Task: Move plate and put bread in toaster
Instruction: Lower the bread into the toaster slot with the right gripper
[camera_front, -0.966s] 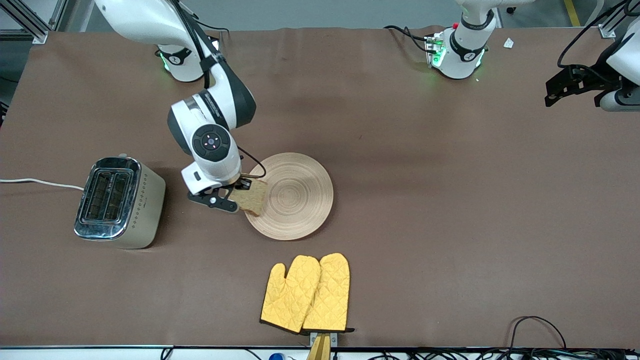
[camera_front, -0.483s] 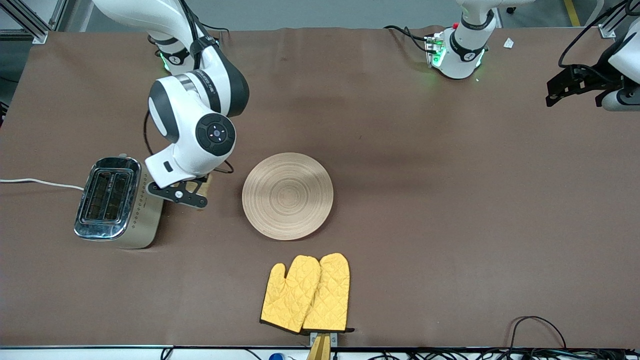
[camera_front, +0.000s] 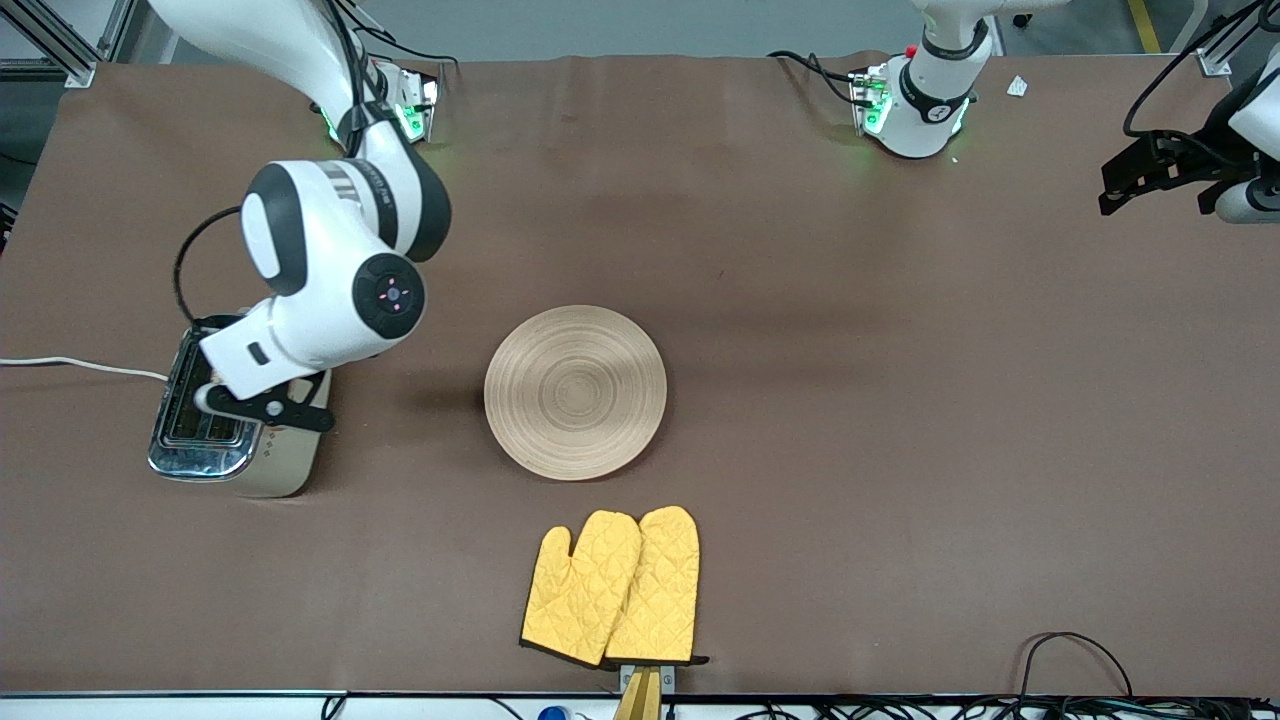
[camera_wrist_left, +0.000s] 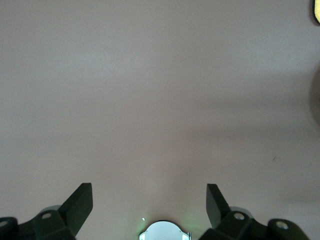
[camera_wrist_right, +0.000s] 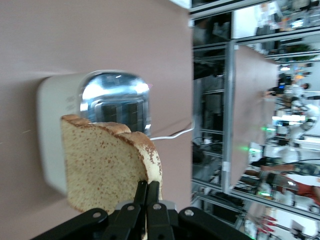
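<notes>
While the left arm waits at its own end of the worktop, the right arm is the one at work.

White cord (camera_front: 80, 365) runs along the brown worktop (camera_front: 900, 400) to the two-slot toaster with cream dotted sides and a shiny chrome top (camera_front: 235, 410), which stands toward the right arm's end.

Right gripper (camera_front: 262, 410) hangs over the toaster top, its black fingers pinched onto the lower edge of the squarish slice of brown speckled bread with a darker crust (camera_wrist_right: 107, 167). From the right wrist view the slice stands upright in the gripper (camera_wrist_right: 146, 200), held above the toaster (camera_wrist_right: 100, 107), with the open slots showing past its crust. Bread is not in a slot. In the front view the arm's wrist hides the slice.

Round, light wooden plate with concentric ring grooves (camera_front: 575, 392) lies flat mid-worktop, bare, well apart from the toaster.

Pair of yellow quilted oven mitts (camera_front: 612, 588) lies nearer to the front camera than the plate, side by side, touching each other.

Left gripper (camera_front: 1160, 170) is up over the left arm's end of the worktop, holding nothing. Left wrist view shows its two dark fingers (camera_wrist_left: 80, 202) spread wide over bare brown surface (camera_wrist_left: 160, 100).
</notes>
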